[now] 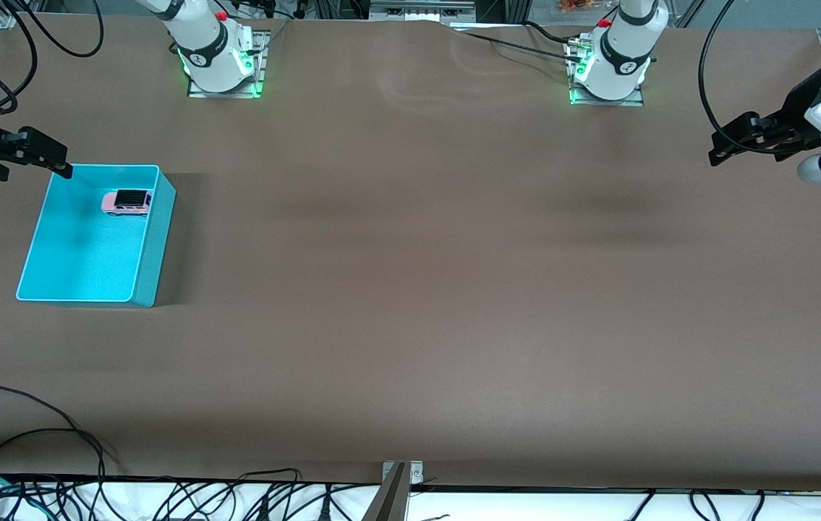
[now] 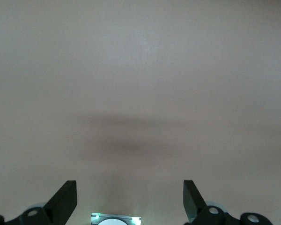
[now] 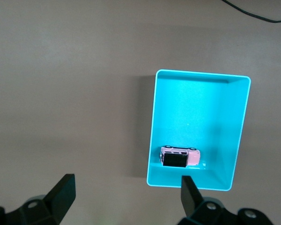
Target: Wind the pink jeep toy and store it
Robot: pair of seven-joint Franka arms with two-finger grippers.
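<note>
Front view: pink jeep toy [image 1: 126,202] against bin wall [image 1: 153,239]

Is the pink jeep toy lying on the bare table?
No, the pink jeep toy lies inside the turquoise bin, near its wall farthest from the front camera.

High front camera, two down-facing wrist cameras

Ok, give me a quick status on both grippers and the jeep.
Both grippers open, empty: right gripper above the turquoise bin corner, left gripper over bare table at its own end. Pink jeep toy inside the bin. Nothing in the way.
</note>
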